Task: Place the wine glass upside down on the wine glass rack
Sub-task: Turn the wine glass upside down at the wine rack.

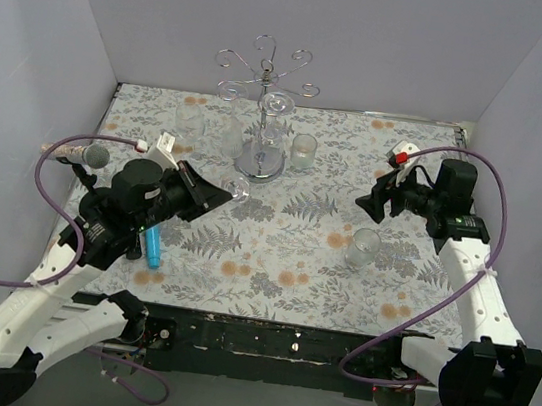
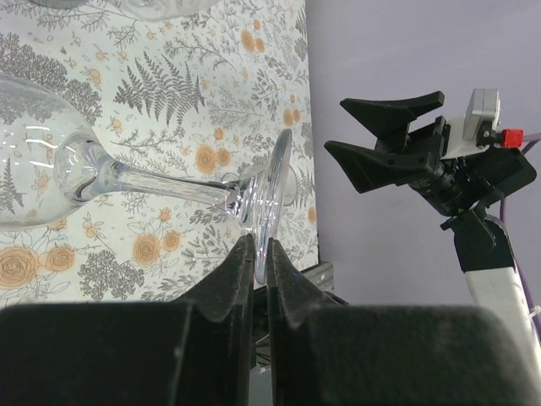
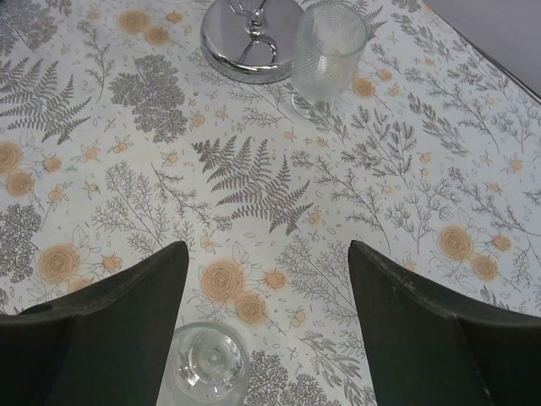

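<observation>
- Top external view, far left: left arm runs from its base at the near left corner diagonally up over the table [image 1: 292,267]. Its wrist is high and its fingers point right toward the rack's foot.
- Left gripper [image 2: 260,245] is clenched on the rim of the wine glass [image 2: 169,184] foot. The left wrist view shows the foot's edge pinched between both pads.
- The glass hangs upside down in the air, stem roughly upright, bowl below the fingers. It sits over the floral cloth, near the front-left of the rack and not touching it.
- A blue object [image 1: 153,245] lies on the table just under the left forearm.
- Wine glass rack [image 1: 265,81] stands upright at back centre, round mirrored base on the cloth and curled arms on top.
- A ribbed tumbler [image 3: 328,51] stands just beside the base, on its right.
- Right arm rises along the right edge and bends at the elbow, wrist pointing left and down.
- Right gripper [image 3: 268,247] is released, jaws spread wide, gripping nothing.
- A small clear glass [image 3: 207,364] stands on the table below the right gripper, apart from both fingers.
- A white module with a red tab [image 2: 486,127] sits on the right wrist; any print on it is too small to read.
</observation>
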`<act>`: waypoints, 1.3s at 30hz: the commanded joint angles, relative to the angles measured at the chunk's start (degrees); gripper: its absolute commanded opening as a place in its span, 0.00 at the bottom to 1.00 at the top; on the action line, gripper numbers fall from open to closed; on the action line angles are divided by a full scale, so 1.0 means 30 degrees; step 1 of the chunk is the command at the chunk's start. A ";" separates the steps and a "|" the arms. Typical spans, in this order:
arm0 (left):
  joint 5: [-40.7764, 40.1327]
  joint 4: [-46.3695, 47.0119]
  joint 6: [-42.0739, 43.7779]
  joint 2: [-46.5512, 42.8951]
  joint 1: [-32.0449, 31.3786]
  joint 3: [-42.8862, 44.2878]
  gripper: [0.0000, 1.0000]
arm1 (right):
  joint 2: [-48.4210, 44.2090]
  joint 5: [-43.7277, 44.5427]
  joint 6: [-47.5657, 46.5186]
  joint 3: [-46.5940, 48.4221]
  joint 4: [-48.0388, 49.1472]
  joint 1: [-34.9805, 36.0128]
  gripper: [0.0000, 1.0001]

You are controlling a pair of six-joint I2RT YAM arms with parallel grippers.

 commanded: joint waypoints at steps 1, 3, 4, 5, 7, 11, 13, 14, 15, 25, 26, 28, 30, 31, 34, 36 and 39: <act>-0.0753 0.0261 0.0705 0.0782 0.0105 0.2012 0.00 | -0.0723 -0.1173 -0.0115 -0.0113 0.0913 -0.0180 0.83; -0.1629 0.0055 0.0997 0.1251 0.0134 0.2773 0.00 | -0.0781 -0.1232 -0.0261 -0.0287 0.0942 -0.0297 0.83; -0.1806 0.0083 0.1086 0.1485 0.0163 0.3067 0.00 | -0.0840 -0.1261 -0.0261 -0.0491 0.1087 -0.0355 0.83; -0.1923 0.0229 0.1145 0.1662 0.0192 0.3331 0.00 | -0.0869 -0.1378 -0.0232 -0.0609 0.1234 -0.0414 0.83; -0.1924 0.0522 0.1145 0.2334 0.0280 0.3859 0.00 | -0.0928 -0.1612 -0.0203 -0.0815 0.1410 -0.0560 0.82; -0.2304 0.0523 0.1437 0.3331 0.0660 0.5059 0.00 | -0.1104 -0.2081 -0.0173 -0.1254 0.1821 -0.0795 0.81; -0.2335 0.0552 0.1759 0.3771 0.1157 0.5645 0.00 | -0.1133 -0.2257 -0.0173 -0.1488 0.2054 -0.0970 0.80; -0.2190 0.0552 0.1964 0.4092 0.1595 0.5967 0.00 | -0.1162 -0.2345 -0.0173 -0.1606 0.2143 -0.1029 0.80; -0.1811 0.0581 0.2053 0.4327 0.2092 0.6231 0.00 | -0.1221 -0.2491 -0.0173 -0.1694 0.2173 -0.1117 0.80; -0.0372 0.0259 0.3224 0.6115 0.5348 0.9658 0.00 | -0.1427 -0.3312 -0.0408 -0.2397 0.2173 -0.2084 0.79; -0.0372 0.0288 0.3284 0.6378 0.5436 1.0039 0.00 | -0.1426 -0.3399 -0.0408 -0.2456 0.2173 -0.2113 0.79; -0.0401 0.0580 0.3430 0.6905 0.5641 1.0713 0.00 | -0.1426 -0.3546 -0.0437 -0.2515 0.2144 -0.2172 0.79; -0.0401 0.0757 0.3547 0.7491 0.5846 1.1474 0.00 | -0.1514 -0.3605 -0.0466 -0.2573 0.2115 -0.2172 0.79; -0.0401 0.0844 0.3635 0.7697 0.5934 1.1826 0.00 | -0.1514 -0.3634 -0.0466 -0.2574 0.2085 -0.2201 0.79; -0.0051 0.1254 0.3840 0.8516 0.6489 1.2618 0.00 | -0.1631 -0.3781 -0.0496 -0.2603 0.1997 -0.2201 0.79; 0.0504 0.1547 0.3870 0.9044 0.7046 1.3145 0.00 | -0.1660 -0.3927 -0.0496 -0.2661 0.1997 -0.2230 0.79; 0.1704 0.2278 0.3608 0.9864 0.8128 1.3907 0.00 | -0.1661 -0.4074 -0.0496 -0.2691 0.1997 -0.2231 0.79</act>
